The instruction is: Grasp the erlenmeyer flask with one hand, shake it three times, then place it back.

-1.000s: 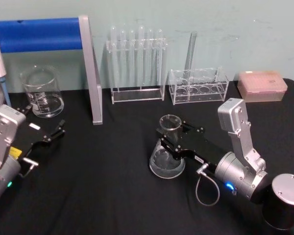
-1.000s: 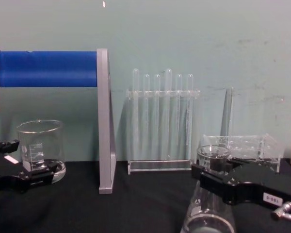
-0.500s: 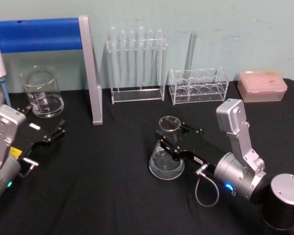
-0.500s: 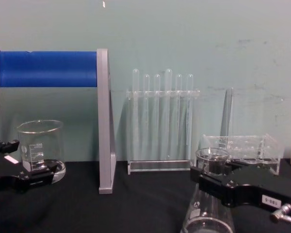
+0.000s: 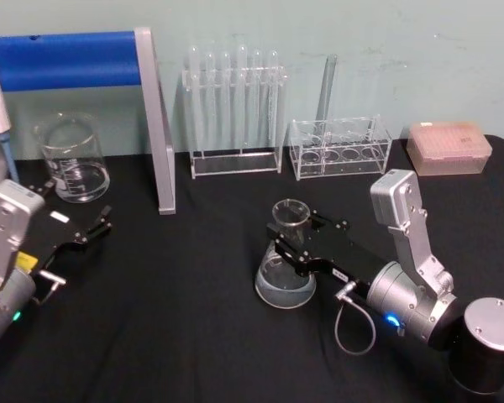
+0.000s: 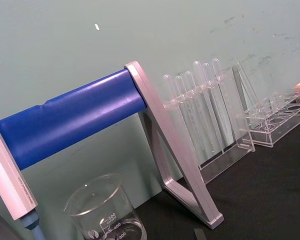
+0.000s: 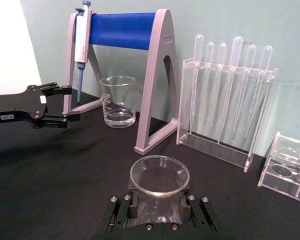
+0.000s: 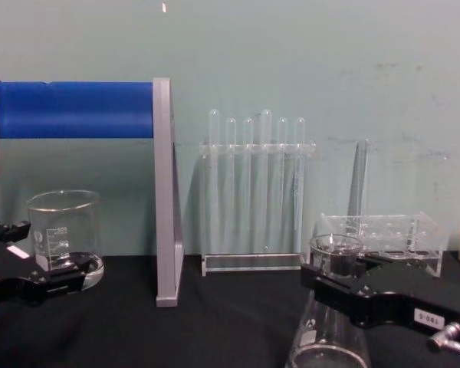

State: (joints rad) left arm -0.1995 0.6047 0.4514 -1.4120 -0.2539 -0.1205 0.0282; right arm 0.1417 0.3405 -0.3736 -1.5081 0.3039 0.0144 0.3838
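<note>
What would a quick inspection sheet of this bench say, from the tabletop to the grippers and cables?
Surface: black cloth, flat, no spills seen.
Job's things: erlenmeyer flask upright near the middle, clamped at its neck; whether its base touches the cloth cannot be told.
Clutter: beaker, blue-barred stand holding a pipette, test tube rack, low clear rack and pink box, all along the back.
Grippers: right gripper shut on the flask's neck; left gripper open, well above the cloth near the beaker.
Cables: cable loop at the right arm's wrist.
Surroundings: pale green wall; nothing else seen.
</note>
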